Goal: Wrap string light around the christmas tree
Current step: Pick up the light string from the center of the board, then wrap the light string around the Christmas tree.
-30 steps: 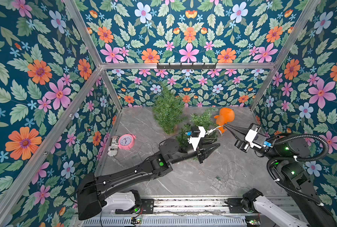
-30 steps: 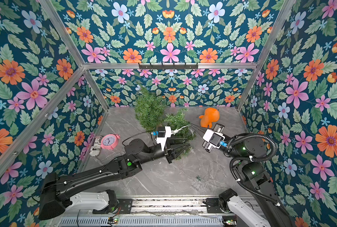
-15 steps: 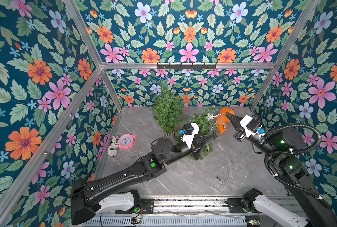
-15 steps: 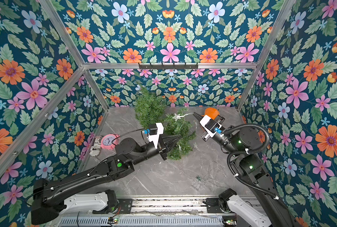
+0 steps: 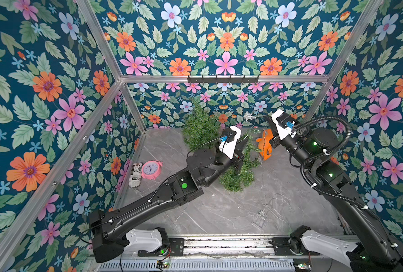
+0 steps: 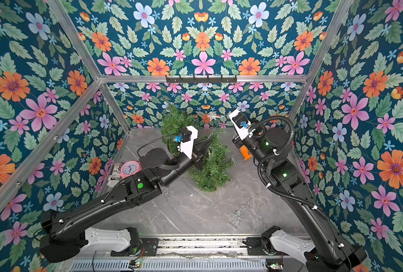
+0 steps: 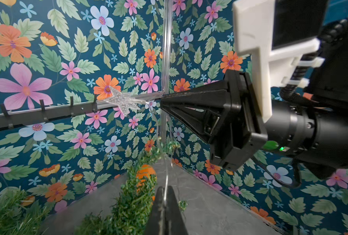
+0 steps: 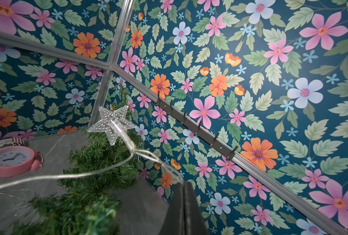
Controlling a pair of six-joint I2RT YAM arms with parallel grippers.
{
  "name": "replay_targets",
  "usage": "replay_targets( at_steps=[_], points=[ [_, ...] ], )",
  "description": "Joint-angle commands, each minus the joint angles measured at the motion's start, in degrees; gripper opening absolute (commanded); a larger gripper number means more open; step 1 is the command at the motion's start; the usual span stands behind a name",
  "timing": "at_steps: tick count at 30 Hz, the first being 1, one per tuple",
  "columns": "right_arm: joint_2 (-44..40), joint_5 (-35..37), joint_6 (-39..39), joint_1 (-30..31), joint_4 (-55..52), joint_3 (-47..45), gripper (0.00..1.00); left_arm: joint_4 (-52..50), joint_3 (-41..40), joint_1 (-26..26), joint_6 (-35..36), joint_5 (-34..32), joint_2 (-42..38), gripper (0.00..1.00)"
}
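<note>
Left tool (image 7: 165, 191) and right tool (image 8: 184, 185) both pinch the string light (image 8: 111, 123), stretched above the christmas tree (image 5: 237, 175), with open counter (image 5: 219, 212) in front.

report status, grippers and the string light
Both shut on string light: left gripper lower down, right gripper at the raised end. Christmas tree below, slack on table. Orange toy close by right gripper.

You have bare worktop (image 5: 195, 212) in front of the tree (image 5: 238, 174). Loose wire (image 5: 261, 213) litters the front right. An orange toy (image 5: 265, 148) fills the gap between the tree and the right arm (image 5: 297, 150). A clock (image 5: 151, 169) sits by the left wall.
</note>
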Motion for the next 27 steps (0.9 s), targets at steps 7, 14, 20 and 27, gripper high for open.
replay_targets(
  at_steps=[7, 14, 20, 27],
  points=[
    [-0.2, 3.0, 4.4, 0.0, -7.3, 0.2, 0.0, -6.2, 1.7, 7.8, -9.4, 5.6, 1.4, 0.0],
    [-3.1, 4.0, 10.0, 1.2, -17.5, -0.2, 0.0, -8.8, 2.0, 8.4, -11.9, 9.3, 1.9, 0.0],
    [-5.7, 6.6, 9.2, 6.5, -24.2, -2.3, 0.0, -10.9, 0.6, 8.4, -12.2, 9.4, 0.5, 0.0],
    [-6.5, 2.7, 13.5, 7.1, -23.7, -5.0, 0.0, -9.9, -1.9, 8.4, -12.9, 10.2, -0.1, 0.0]
  ],
)
